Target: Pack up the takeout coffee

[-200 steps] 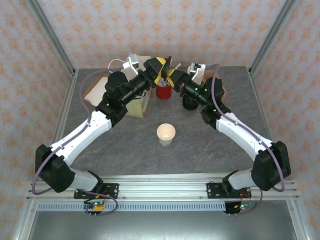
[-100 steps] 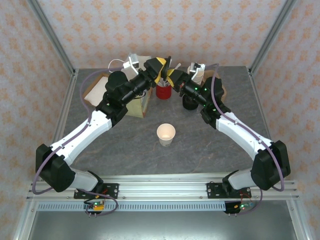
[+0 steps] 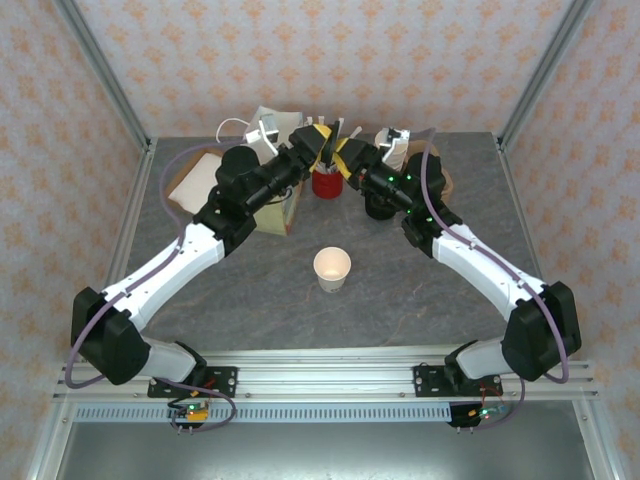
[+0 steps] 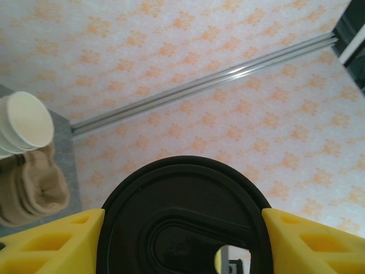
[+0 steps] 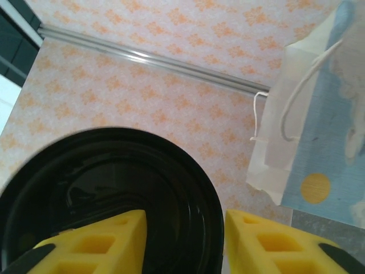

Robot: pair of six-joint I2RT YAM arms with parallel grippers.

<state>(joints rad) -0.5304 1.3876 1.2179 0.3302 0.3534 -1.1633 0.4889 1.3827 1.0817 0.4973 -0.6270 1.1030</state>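
Looking through the left wrist camera, you see the lid [image 4: 182,188] clamped across its width by the left gripper [image 4: 182,214], held up above the far edge of the surface [image 3: 250,290]. The right gripper [image 5: 185,216] meets it from the other side: one yellow finger lies over the lid's face and the other sits just beside its rim. You cannot tell whether it is gripping.

The cup [image 3: 332,268] stands open and upright near the surface's middle, well apart from both grippers. Below the grippers, by the far edge, stands the red cup [image 3: 325,183] of straws. The bag [image 3: 275,212] stands under the left arm. A stack of cups [image 4: 25,120] and brown sleeves [image 4: 37,188] lie right of the lid.

Since a second ago the left gripper has edged slightly toward the right one, and the cup has not moved.
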